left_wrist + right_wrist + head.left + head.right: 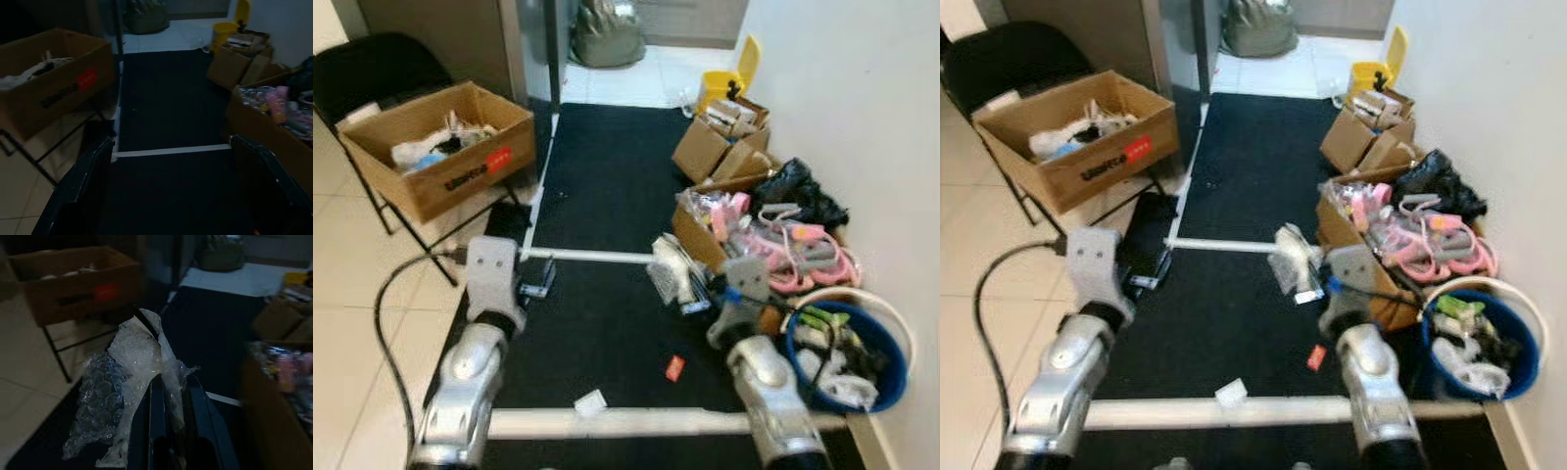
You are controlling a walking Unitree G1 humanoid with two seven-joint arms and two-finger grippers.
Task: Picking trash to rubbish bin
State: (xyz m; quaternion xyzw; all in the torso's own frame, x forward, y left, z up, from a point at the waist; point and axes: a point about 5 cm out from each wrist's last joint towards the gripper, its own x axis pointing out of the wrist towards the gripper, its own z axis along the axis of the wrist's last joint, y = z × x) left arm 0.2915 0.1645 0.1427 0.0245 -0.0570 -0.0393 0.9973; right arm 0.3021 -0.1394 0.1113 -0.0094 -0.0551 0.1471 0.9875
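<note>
Right gripper closed on a crumpled bubble wrap, held above the black mat near the cluttered boxes. Left gripper open, fingers spread wide over the mat. Blue bin sits by the wall at the robot's right.

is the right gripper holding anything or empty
Holding: in the right wrist view, the right gripper is shut on crumpled bubble wrap pinched between its fingers.
</note>
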